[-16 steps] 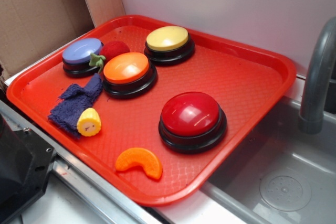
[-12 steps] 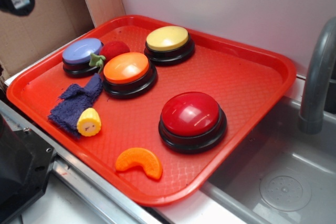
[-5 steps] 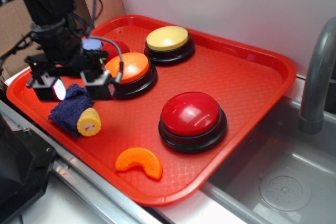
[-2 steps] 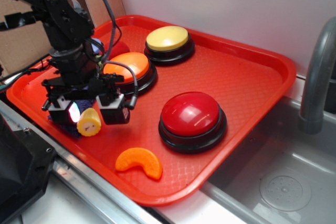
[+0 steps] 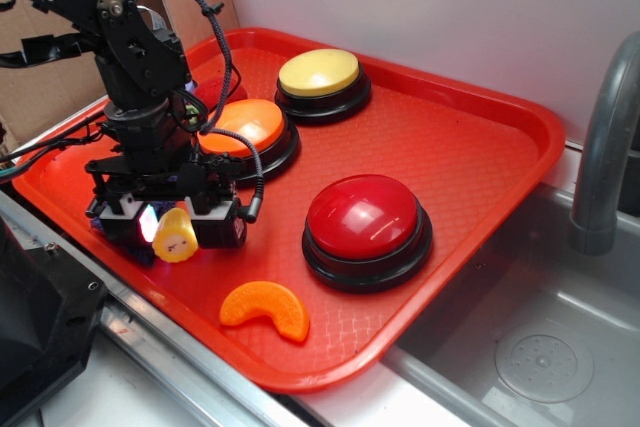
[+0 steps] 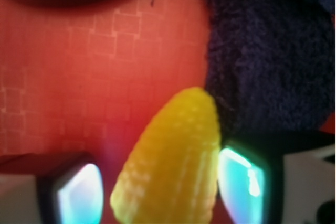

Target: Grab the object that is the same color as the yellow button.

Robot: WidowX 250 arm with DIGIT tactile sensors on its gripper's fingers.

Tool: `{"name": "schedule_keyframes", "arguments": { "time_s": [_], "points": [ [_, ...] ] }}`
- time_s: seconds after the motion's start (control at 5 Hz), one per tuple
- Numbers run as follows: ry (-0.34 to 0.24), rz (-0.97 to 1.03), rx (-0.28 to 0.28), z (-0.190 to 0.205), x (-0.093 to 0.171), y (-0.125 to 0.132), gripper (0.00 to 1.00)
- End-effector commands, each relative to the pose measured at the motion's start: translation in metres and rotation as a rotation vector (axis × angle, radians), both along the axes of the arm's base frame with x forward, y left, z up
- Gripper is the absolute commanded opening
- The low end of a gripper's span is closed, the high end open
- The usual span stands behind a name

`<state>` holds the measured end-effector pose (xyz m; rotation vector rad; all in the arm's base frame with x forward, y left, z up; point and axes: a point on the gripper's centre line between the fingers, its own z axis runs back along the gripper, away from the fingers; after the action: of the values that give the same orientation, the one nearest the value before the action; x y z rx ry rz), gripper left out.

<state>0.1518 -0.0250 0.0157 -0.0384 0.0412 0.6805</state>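
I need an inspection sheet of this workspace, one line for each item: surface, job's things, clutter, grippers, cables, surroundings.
Surface: red tray with textured floor, resting beside a sink.
Job's things: yellow corn piece lies near the tray's front-left edge, between the jaws; yellow button stands at the back of the tray.
Clutter: orange button, red button, orange slice, dark blue cloth beside the corn; a red item behind the arm is mostly hidden.
Grippers: gripper is low over the tray, jaws either side of the corn; the wrist view shows one jaw touching it and a gap at the other.
Cables: black cables run down the arm.
Surroundings: grey faucet, sink basin, white wall, cardboard at left.
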Motion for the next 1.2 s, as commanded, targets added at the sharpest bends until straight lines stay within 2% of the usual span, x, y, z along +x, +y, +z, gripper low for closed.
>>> {"name": "schedule_keyframes", "arguments": {
  "time_s": [0.0, 0.2, 0.6, 1.0],
  "points": [
    [-0.022, 0.000, 0.009, 0.003, 0.002, -0.003, 0.00],
    [-0.019, -0.035, 0.027, 0.017, 0.004, 0.000, 0.00],
    [-0.020, -0.294, 0.012, 0.067, 0.017, 0.006, 0.00],
    [-0.043, -0.520, 0.042, 0.119, 0.029, -0.001, 0.00]
  ]
}}
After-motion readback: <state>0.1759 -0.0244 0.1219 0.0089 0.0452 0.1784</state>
